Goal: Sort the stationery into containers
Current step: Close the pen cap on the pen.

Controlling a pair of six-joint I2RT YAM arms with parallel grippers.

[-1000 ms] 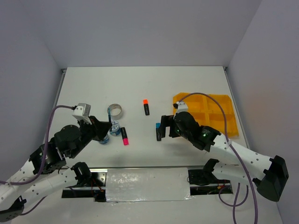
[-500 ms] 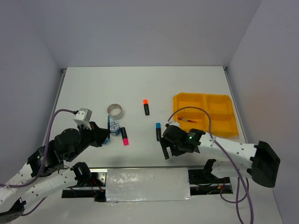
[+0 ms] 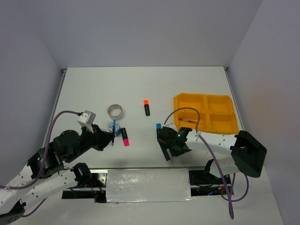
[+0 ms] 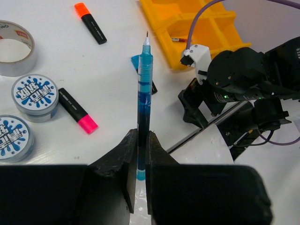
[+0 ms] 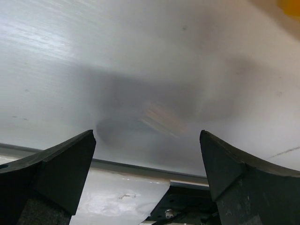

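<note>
- left gripper (image 4: 140, 140) closed on the blue pen (image 4: 144, 89). the pen stands straight out from the jaws, tip toward the tray, held above the desk (image 3: 140, 84).
- right gripper (image 5: 147, 140) has its jaws wide apart with nothing between them. it hangs low at the desk's near edge, near the blue-capped highlighter (image 3: 158, 129).
- yellow-orange tray (image 3: 205, 96) sits on the right side, close to the right edge. a red pen (image 3: 186, 120) lies in its near-left compartment.
- left-of-centre cluster: tape ring (image 4: 11, 42), two round tubs (image 4: 35, 91) just beside each other, and pink-capped highlighter (image 4: 77, 110) beside the nearer-centre tub.
- orange-capped highlighter (image 3: 146, 107) lies alone mid-desk, with bare white surface between it and the tray's left rim.
</note>
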